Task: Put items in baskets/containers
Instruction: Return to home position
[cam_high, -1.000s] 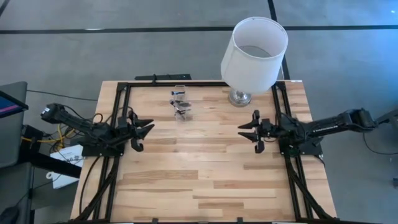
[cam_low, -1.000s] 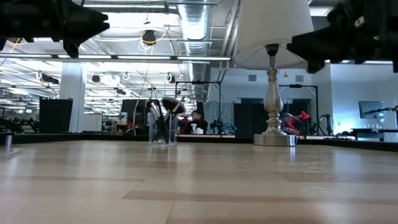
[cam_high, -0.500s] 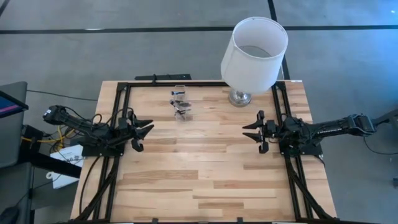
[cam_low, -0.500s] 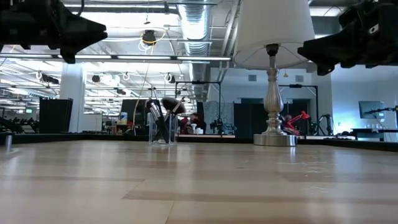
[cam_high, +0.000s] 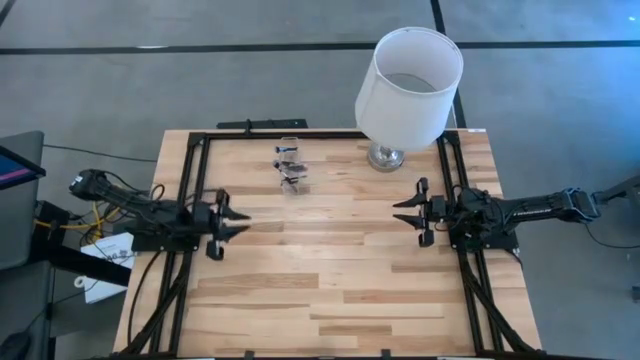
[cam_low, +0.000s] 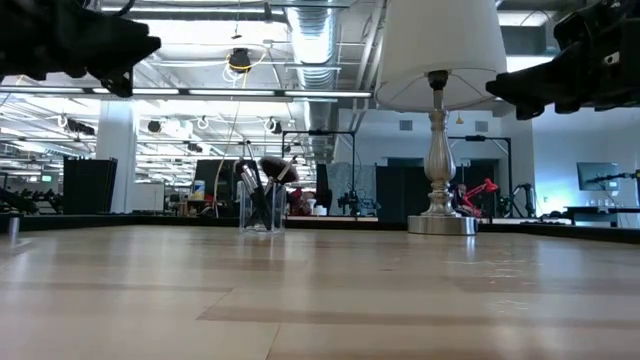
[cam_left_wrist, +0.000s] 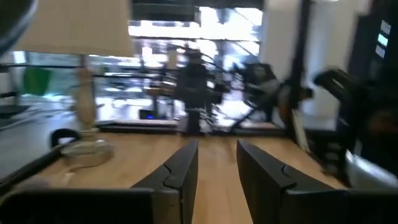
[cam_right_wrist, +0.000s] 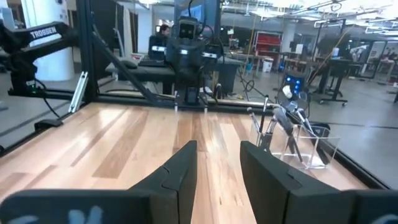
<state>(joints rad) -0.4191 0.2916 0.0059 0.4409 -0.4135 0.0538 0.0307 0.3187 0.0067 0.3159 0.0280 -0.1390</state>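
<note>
- The brushes (cam_low: 258, 193) all stand upright-ish, leaning, inside the clear organizer (cam_low: 279, 222), near the far edge of the table (cam_high: 330, 285), just left of the lamp (cam_high: 408, 75).
- I can't spot any brush lying loose.
- The organizer sits ahead and between both arms, well apart from each. The left tool (cam_high: 237, 222) is a bit nearer than the right tool (cam_high: 400, 213).
- Both tools have fingers apart, holding nothing, so backing off to home looks unobstructed to me.
- Only readable writing: "TROSSEN" on the left arm (cam_right_wrist: 42, 31), seen from the right wrist.
</note>
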